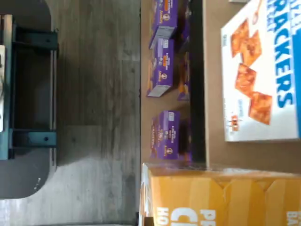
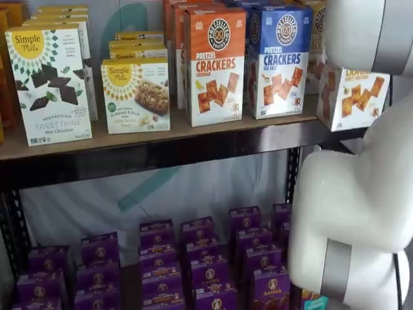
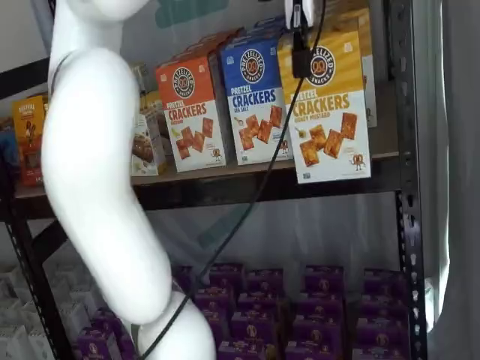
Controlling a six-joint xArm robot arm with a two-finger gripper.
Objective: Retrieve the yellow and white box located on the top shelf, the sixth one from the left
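We have the tool [image 3: 302, 15] at the crown of the yellow and white box [image 3: 328, 105], and from the way that box juts out past the front rail of the top shelf [image 3: 225, 187], directly beneath the tool, we judge the tool's fingers closed on its top edge. Only the white body and a dark piece under it show, so the pinch itself is hard to make out.

Just to one side of the tool sits the blue Sea Salt cracker box [image 3: 255, 101], with the orange Cheddar cracker box [image 3: 191, 112] beyond it. Well below the tool are the purple Annie's boxes [image 3: 255, 315].

To do this step well, we'd draw the box straight out towards us, level, without twisting, so its bottom clears the rail and its side doesn't drag the blue neighbour along.

In the other shelf view the white arm [image 2: 352, 194] covers most of the box and the tool is cut off entirely. The wrist view shows an orange-yellow box top up close.
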